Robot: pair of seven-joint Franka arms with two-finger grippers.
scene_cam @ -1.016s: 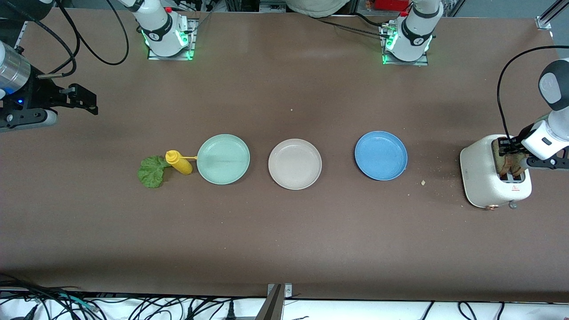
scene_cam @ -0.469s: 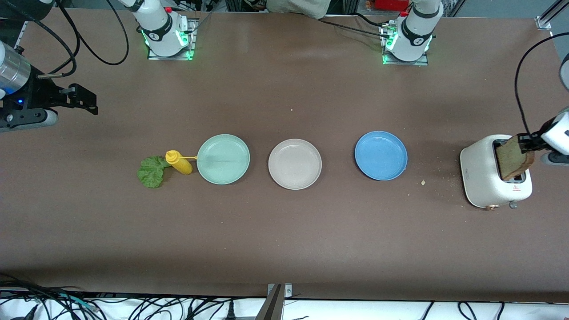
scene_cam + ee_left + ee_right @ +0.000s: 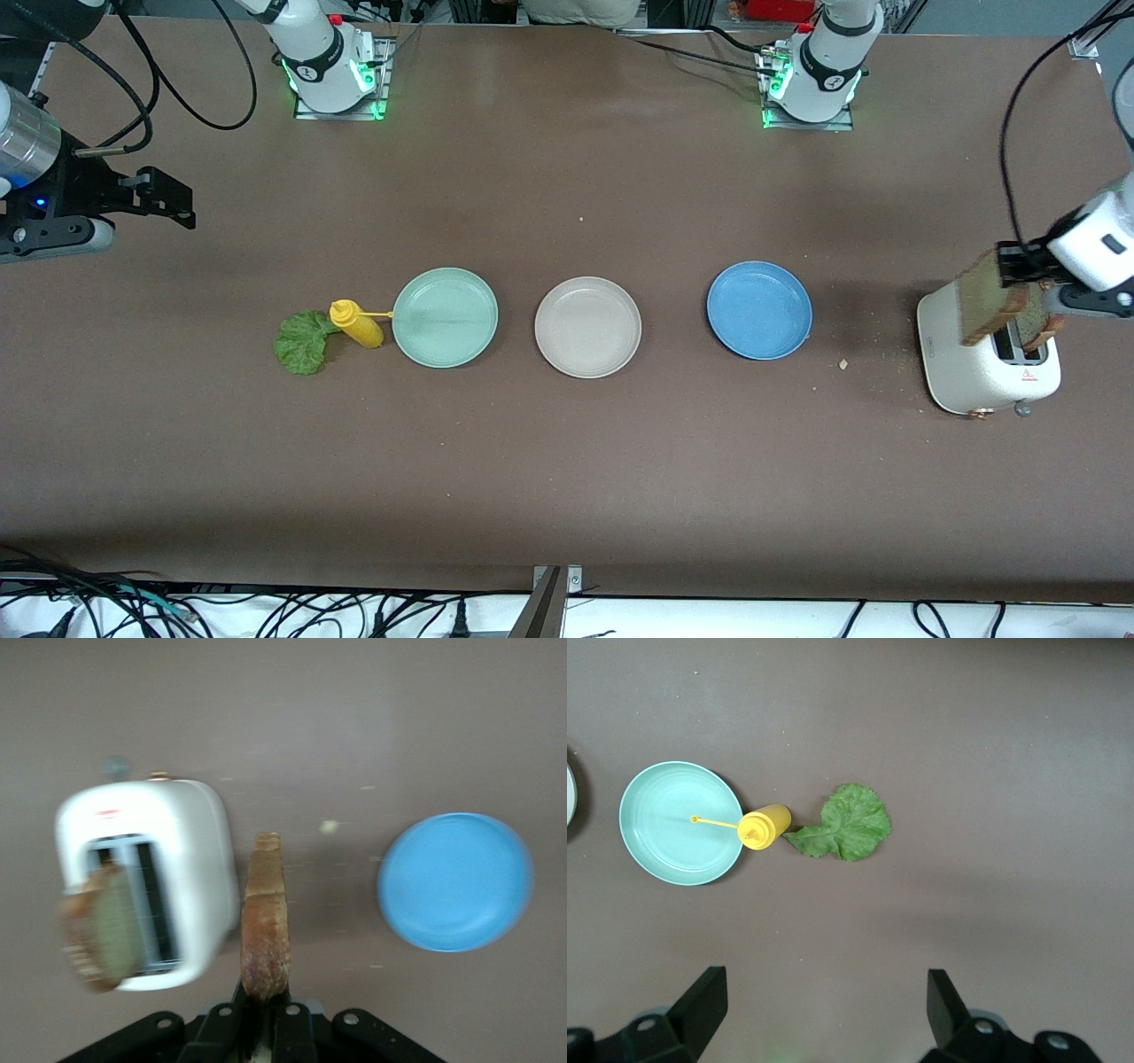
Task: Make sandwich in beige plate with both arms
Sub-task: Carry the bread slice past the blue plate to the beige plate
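Black right gripper (image 3: 824,1010) waits over the brown surface (image 3: 567,478) at the right arm's end, jaws spread wide, holding nothing. Crinkled green lettuce leaf (image 3: 302,342) lies beside a yellow squeeze bottle (image 3: 356,324), whose nozzle reaches over the bare mint-green round plate (image 3: 445,317). Pale beige round plate (image 3: 587,326) is bare, as is the blue round plate (image 3: 759,310). Left gripper (image 3: 1017,264), clamped on a brown bread slice (image 3: 982,297), hangs over the white toaster (image 3: 961,363); a second bread slice (image 3: 99,935) stands in its slot.
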